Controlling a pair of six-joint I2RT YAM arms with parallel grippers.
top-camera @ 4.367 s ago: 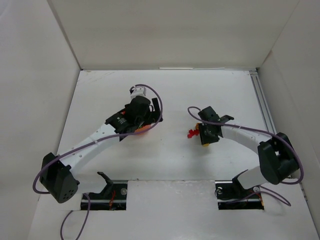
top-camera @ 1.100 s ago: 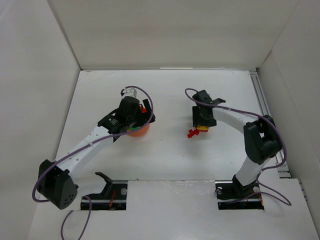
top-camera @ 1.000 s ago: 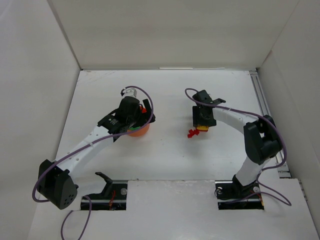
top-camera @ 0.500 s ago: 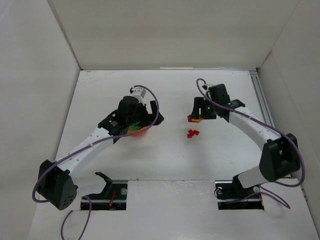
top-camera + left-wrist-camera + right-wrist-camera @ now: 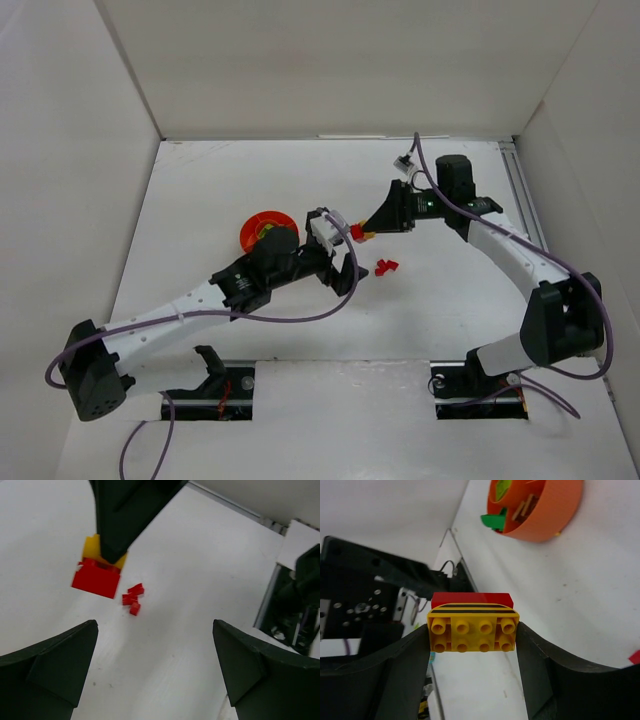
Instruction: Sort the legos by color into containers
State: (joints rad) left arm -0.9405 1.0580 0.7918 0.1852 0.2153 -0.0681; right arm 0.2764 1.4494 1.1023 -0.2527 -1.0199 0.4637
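Right gripper (image 5: 472, 632), closed on a yellow brick (image 5: 472, 626), fingers pressing its two short sides, studs facing the wrist camera. A red brick (image 5: 471, 600) is joined to the yellow one on its far side; two dark stripes cross the curved yellow edge where they meet. In the top view the pair hangs above the table (image 5: 220, 180), near its middle.

Left gripper (image 5: 154, 630), jaws wide apart and holding nothing, is just beside the held pair on the side nearer the arm bases. Its camera looks between the fingers at the pair and at the loose red bricks (image 5: 132, 599), a small cluster lying flat on the table just beside the pair.

The bowl (image 5: 555, 510), round and orange-red with inner dividers, stands on the table to the left, apart from both grippers. It contains green and tan pieces, and a green brick (image 5: 492, 521) sits at its rim.

The surface is plain white, enclosed by white walls (image 5: 330, 70) at the back and both sides.
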